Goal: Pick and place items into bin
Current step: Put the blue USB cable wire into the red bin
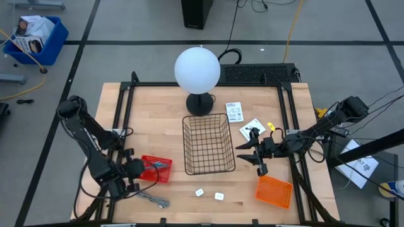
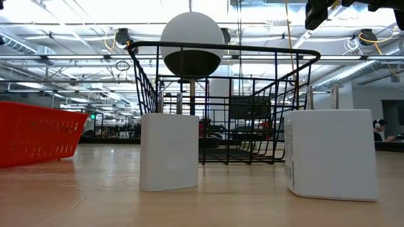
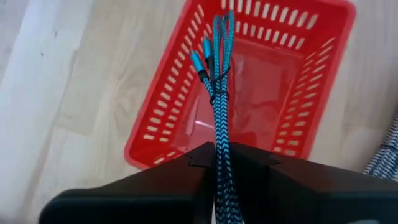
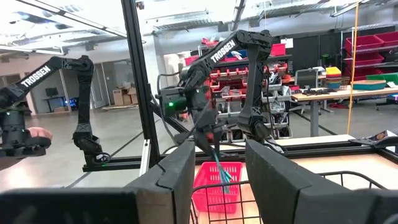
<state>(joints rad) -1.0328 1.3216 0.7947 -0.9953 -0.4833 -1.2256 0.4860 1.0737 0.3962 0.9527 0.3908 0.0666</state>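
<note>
My left gripper (image 1: 140, 169) (image 3: 216, 160) hangs over the red bin (image 1: 159, 171) at the table's near left, shut on the teal braided cable (image 3: 219, 93). The grey cable (image 1: 155, 201) lies flat on the wood by the near edge. Two tiny white blocks (image 1: 199, 192) (image 1: 219, 197) stand on the table near the near edge and fill the low view (image 2: 168, 151) (image 2: 331, 152). Two white printed packets (image 1: 234, 111) (image 1: 252, 128) lie flat to the right of the wire basket (image 1: 208, 144). My right gripper (image 1: 254, 152) (image 4: 217, 148) hovers open beside the basket's right wall. My left gripper pinches the folded teal cable between its two fingers, several strands together (image 3: 219, 149). The fingers come from above, pointing down. The cable hangs lifted below them over the inside of the red bin, with its looped end (image 3: 224, 22) and a plug (image 3: 199, 62) lowest. Whether that end touches the bin's floor does not show.
A lamp with a white globe (image 1: 197, 69) stands behind the basket. An orange bin (image 1: 274, 191) sits at the near right. Black frame rails (image 1: 120, 120) run along both table sides. The two white blocks lie between the basket and the near edge.
</note>
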